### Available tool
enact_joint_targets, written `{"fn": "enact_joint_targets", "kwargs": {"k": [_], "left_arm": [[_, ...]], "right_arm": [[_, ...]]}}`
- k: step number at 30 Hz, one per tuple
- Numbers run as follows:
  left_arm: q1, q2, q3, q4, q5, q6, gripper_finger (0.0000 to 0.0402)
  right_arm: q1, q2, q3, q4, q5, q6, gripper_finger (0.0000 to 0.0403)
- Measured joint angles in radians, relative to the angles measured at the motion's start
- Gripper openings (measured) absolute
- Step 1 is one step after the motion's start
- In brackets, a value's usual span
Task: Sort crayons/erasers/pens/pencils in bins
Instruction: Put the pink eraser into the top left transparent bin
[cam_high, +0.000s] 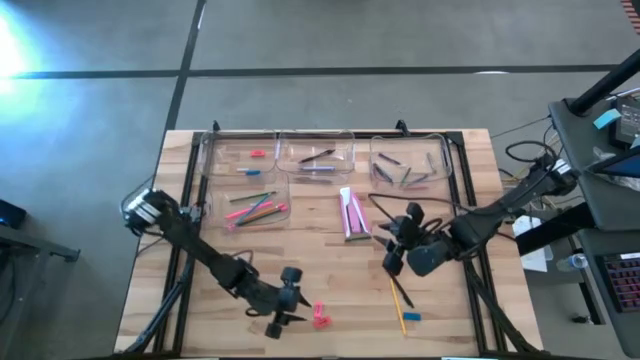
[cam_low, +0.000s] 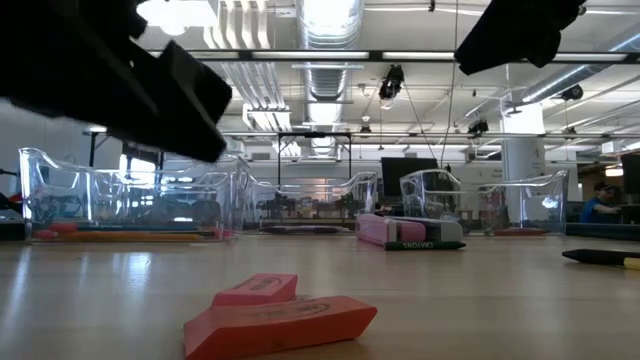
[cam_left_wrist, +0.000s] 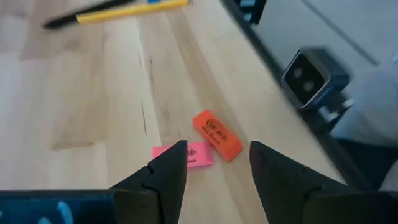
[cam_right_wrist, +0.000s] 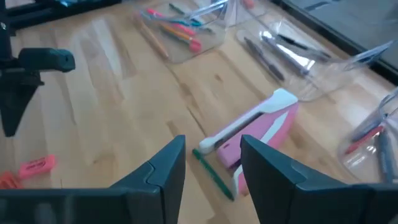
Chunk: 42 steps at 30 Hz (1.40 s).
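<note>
With our left gripper (cam_left_wrist: 214, 171) open and empty just above the two erasers (cam_left_wrist: 205, 142) near the table's front edge, we should centre on one eraser, keeping the other outside the fingers.

Ceiling lights (cam_low: 325, 20) glare white overhead and light my bench (cam_high: 330, 290) evenly, with only soft shadows. From table height my arms hang as black, blurred silhouettes against that glare. My own fingers (cam_left_wrist: 171, 171) loom dark and soft-edged up close, and a bright patch flares on the floor (cam_high: 20, 40).
</note>
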Motion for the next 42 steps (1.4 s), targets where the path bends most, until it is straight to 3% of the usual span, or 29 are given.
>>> {"fn": "enact_joint_targets", "kwargs": {"k": [7,16,25,42], "left_arm": [[0.000,0.134,0.111,-0.012,0.010,0.116,0.0160],[0.043,0.154,0.249,-0.324,0.008,0.312,0.0160],[0.069,0.162,0.254,-0.325,0.008,0.474,0.0160],[0.085,0.164,0.253,-0.312,0.003,0.495,0.0160]], "right_arm": [[0.006,0.053,0.000,0.000,0.001,0.014,0.0141],[0.006,0.060,0.000,0.005,0.003,0.015,0.0139],[0.006,0.060,0.000,0.025,0.009,0.013,0.0134],[0.006,0.060,0.000,0.041,0.011,0.003,0.0130]]}}
